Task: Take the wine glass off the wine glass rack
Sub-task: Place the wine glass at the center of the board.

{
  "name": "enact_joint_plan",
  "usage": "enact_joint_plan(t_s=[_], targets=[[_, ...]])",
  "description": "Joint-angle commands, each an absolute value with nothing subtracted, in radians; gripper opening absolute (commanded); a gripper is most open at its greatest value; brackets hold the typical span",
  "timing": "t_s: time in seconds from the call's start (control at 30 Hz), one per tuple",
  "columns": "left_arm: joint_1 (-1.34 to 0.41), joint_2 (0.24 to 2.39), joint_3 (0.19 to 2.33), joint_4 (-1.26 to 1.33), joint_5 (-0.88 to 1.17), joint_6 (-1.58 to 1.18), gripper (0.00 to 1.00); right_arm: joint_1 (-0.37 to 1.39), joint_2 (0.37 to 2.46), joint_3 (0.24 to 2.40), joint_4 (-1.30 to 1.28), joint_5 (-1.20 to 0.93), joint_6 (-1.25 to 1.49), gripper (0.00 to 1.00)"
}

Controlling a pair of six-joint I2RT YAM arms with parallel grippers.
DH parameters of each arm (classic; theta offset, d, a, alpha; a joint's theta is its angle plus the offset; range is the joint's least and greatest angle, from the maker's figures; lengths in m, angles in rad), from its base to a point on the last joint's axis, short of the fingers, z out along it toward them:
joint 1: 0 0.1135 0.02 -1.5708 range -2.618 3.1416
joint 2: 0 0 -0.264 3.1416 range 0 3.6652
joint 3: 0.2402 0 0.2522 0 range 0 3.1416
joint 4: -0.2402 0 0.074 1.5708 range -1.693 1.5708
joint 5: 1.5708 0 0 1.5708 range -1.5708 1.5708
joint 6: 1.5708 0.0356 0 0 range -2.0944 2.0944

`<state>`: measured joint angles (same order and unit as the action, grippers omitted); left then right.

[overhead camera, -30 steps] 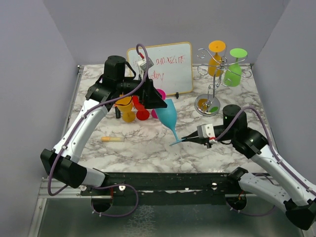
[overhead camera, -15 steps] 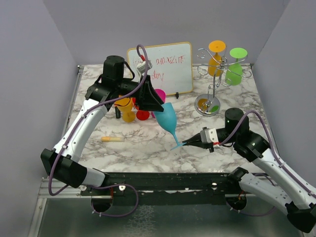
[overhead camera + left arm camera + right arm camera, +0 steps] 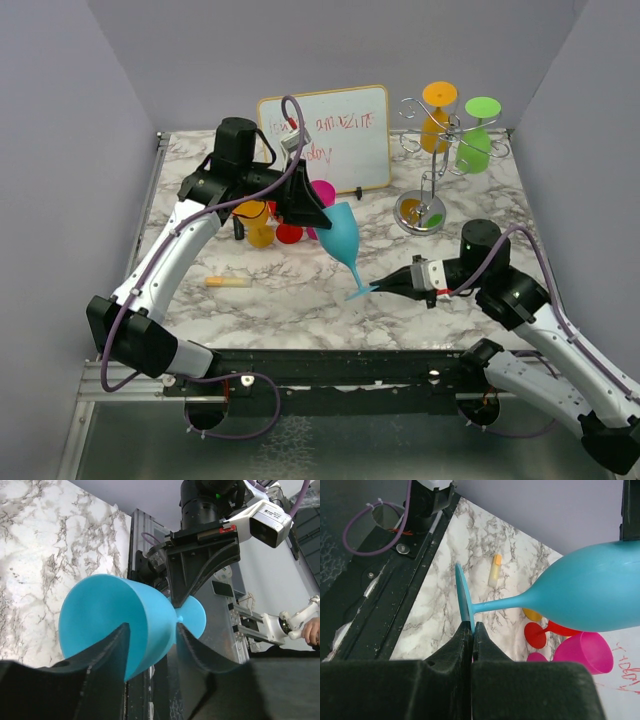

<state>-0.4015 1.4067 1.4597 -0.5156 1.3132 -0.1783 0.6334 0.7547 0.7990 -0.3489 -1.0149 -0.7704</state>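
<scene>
A blue wine glass [image 3: 340, 235] hangs tilted over the middle of the table, off the wine glass rack [image 3: 432, 172]. My left gripper [image 3: 312, 208] is closing on its bowl's wall, one finger on each side. My right gripper [image 3: 388, 284] is shut on the edge of the glass's foot [image 3: 464, 602], with the stem running up to the left. The silver wire rack stands at the back right on its round shiny base [image 3: 420, 213]. An orange glass [image 3: 436, 125] and a green glass [image 3: 474, 146] hang upside down from it.
A whiteboard [image 3: 330, 135] with red writing stands at the back. In front of it lie an orange glass [image 3: 258, 226], a red glass [image 3: 288, 232] and a pink one [image 3: 323, 191]. A small yellow-orange marker [image 3: 228, 282] lies front left. Grey walls enclose the table.
The left jaws are closing in from wide open onto the blue glass's bowl. The right gripper, still shut on the foot, has barely moved.
</scene>
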Motion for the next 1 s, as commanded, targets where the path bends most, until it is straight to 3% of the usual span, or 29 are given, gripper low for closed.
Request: enact_joint_plan(t_s=[0.0, 0.2, 0.47, 0.67, 0.97], targets=[[-0.405, 1.395, 1.442, -0.518, 1.365, -0.149, 0.39, 0.635, 0.746, 0.767, -0.257, -1.007, -0.722, 0.01], [-0.405, 1.373, 1.433, -0.518, 1.428, -0.121, 0.29, 0.635, 0.738, 0.746, -0.226, -0.975, -0.707, 0.01], [-0.405, 1.343, 1.424, -0.517, 1.467, -0.086, 0.00, 0.634, 0.746, 0.751, -0.229, -0.919, -0.709, 0.03], [-0.405, 1.319, 1.419, -0.517, 1.492, -0.053, 0.00, 0.635, 0.746, 0.751, -0.235, -0.889, -0.712, 0.25], [-0.405, 1.303, 1.422, -0.517, 1.425, -0.053, 0.00, 0.635, 0.738, 0.742, -0.226, -0.865, -0.711, 0.30]])
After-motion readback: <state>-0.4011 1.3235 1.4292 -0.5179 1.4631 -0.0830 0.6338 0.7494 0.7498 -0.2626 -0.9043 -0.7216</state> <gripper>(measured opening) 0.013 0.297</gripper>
